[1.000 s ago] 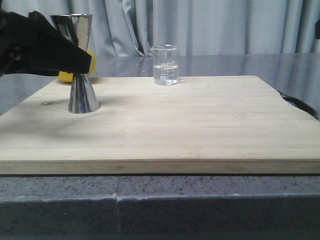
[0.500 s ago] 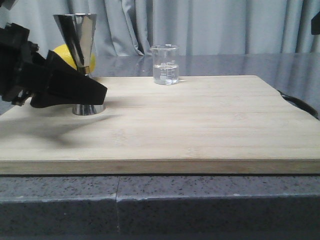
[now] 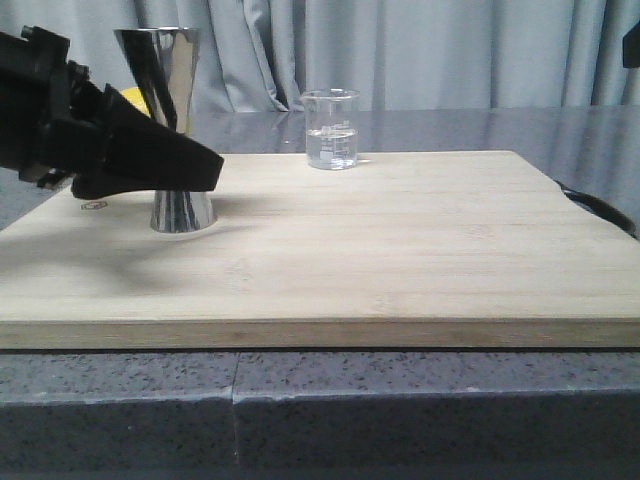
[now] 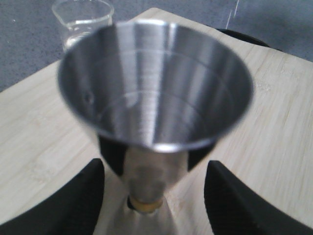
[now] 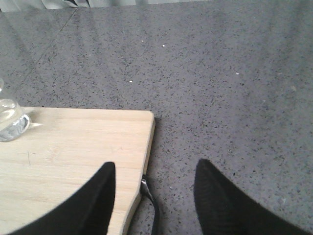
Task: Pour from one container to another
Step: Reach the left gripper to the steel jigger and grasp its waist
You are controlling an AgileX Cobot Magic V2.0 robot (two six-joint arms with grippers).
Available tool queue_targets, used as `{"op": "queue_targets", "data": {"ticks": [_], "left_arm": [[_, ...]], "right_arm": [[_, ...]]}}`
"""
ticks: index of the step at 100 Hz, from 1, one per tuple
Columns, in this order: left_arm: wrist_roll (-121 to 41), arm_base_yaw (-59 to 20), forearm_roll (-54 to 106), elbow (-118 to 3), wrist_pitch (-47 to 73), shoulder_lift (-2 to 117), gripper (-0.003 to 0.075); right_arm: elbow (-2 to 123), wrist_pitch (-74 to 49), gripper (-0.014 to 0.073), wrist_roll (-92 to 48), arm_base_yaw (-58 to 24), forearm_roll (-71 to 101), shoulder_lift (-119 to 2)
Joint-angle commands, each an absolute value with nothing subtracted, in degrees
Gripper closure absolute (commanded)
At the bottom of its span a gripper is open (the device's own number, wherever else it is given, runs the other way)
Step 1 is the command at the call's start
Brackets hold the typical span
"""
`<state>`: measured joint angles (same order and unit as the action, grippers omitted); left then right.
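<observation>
Both left end effector (image 4: 155, 196) fingers flank jigger (image 4: 151, 93) waist.

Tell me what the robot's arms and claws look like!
They are matte black all over. The left end effector has two thick, smooth, rounded fingers, and behind it sits a blocky black wrist with boxy parts. The right end effector has the same chunky black fingers. No cables, stickers or markings show.
</observation>
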<state>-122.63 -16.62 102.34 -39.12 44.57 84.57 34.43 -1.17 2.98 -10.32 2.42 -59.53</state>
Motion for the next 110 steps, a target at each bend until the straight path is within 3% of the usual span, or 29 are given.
{"op": "queue_targets", "data": {"ticks": [1,68,110], "left_arm": [[-122.87,-17.12,105.97,-41.81,47.88,83.11,0.0312],[-122.96,-17.12,105.97,-42.24,47.02,83.48,0.0328],[-122.96,-17.12,105.97,-42.24,47.36,83.48,0.0643]], "right_arm": [[36.52,3.36,0.0260,2.26,-10.25,2.41,-58.93],[36.52,3.36,0.0260,2.26,-10.25,2.41,-58.93],[36.52,3.36,0.0260,2.26,-10.25,2.41,-58.93]]}}
